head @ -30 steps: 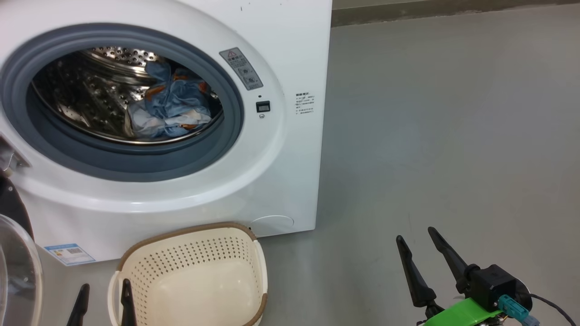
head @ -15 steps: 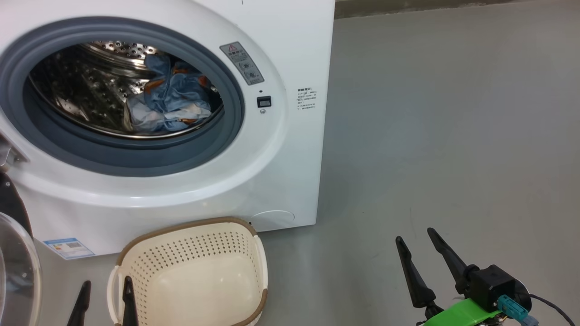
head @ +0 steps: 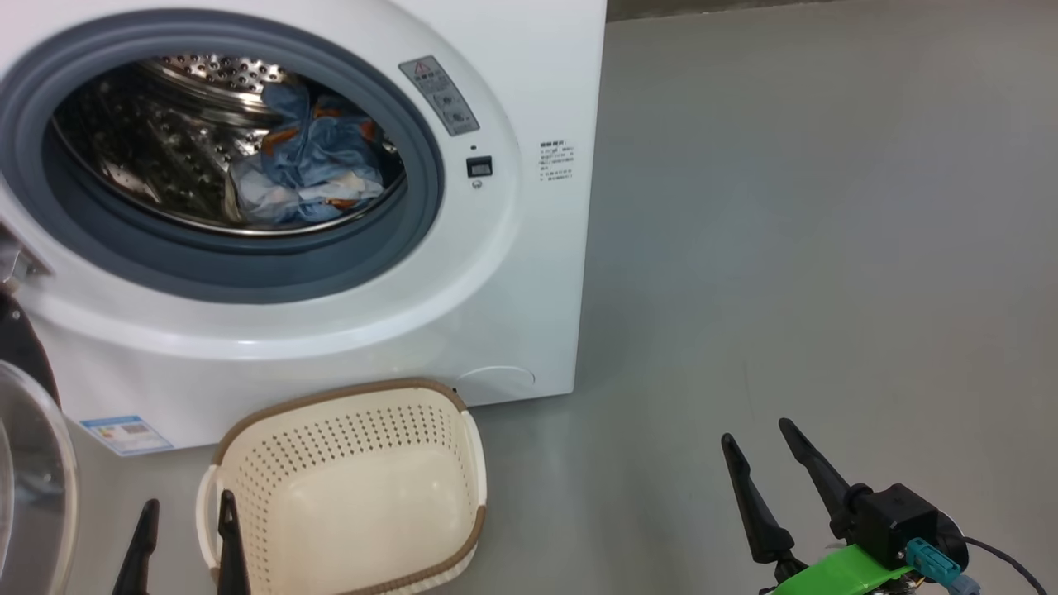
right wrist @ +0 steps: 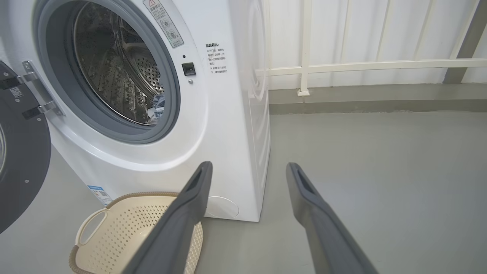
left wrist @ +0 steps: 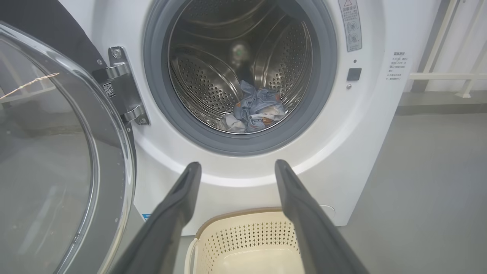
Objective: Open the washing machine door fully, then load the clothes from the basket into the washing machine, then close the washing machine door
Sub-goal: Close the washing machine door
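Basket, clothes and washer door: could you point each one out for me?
basket [head: 355, 450], head view, on its perforated back wall.
clothes [head: 310, 178], head view, on the blue fabric in the middle of the heap.
door [left wrist: 49, 160], left wrist view, on its clear glass window.

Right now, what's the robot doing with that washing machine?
The robot is doing laundry. The washing machine has its door swung wide open, and the clothes are already lying inside. The basket in front of it has nothing in it. The left gripper and the right gripper are both open and holding nothing. Only closing the door seems left.
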You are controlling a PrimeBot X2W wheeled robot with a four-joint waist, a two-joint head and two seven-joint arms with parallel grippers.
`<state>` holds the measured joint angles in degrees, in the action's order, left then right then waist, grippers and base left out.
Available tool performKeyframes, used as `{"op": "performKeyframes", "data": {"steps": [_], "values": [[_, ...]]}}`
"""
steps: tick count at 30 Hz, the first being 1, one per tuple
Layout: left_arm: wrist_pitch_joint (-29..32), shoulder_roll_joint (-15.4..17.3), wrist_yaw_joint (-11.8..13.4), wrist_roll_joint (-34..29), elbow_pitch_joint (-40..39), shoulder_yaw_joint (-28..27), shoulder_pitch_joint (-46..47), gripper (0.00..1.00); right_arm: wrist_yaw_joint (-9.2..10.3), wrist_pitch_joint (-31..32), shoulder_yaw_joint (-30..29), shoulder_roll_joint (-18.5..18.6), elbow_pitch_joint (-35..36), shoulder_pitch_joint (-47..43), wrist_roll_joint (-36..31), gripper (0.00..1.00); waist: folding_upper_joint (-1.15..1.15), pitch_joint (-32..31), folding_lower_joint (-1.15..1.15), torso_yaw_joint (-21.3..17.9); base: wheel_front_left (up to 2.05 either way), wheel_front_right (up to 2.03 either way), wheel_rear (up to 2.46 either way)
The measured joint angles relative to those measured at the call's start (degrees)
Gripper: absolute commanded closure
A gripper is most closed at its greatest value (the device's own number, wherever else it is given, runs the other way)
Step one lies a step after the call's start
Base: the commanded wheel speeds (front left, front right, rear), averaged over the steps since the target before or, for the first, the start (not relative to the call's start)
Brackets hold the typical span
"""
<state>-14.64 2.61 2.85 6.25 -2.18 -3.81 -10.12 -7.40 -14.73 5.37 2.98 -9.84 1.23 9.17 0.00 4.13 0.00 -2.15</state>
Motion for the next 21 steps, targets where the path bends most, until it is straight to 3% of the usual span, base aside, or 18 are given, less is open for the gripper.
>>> {"op": "performKeyframes", "data": {"steps": [12, 21], "values": [[0.0, 0.0, 0.0, 0.0, 0.1, 0.1, 1.0, 0.00, 0.00, 0.0, -0.7, 0.0, 0.0, 0.0, 0.0, 0.00, 0.00, 0.5, 0.00, 0.2, -1.89, 1.89, 0.00], [0.0, 0.0, 0.4, 0.1, -0.3, 0.3, 1.0, 0.00, 0.00, 0.0, -1.0, 0.0, 0.1, 0.0, 0.0, 0.00, 0.00, 0.0, 0.00, 0.6, -0.90, 0.90, 0.00]]}}
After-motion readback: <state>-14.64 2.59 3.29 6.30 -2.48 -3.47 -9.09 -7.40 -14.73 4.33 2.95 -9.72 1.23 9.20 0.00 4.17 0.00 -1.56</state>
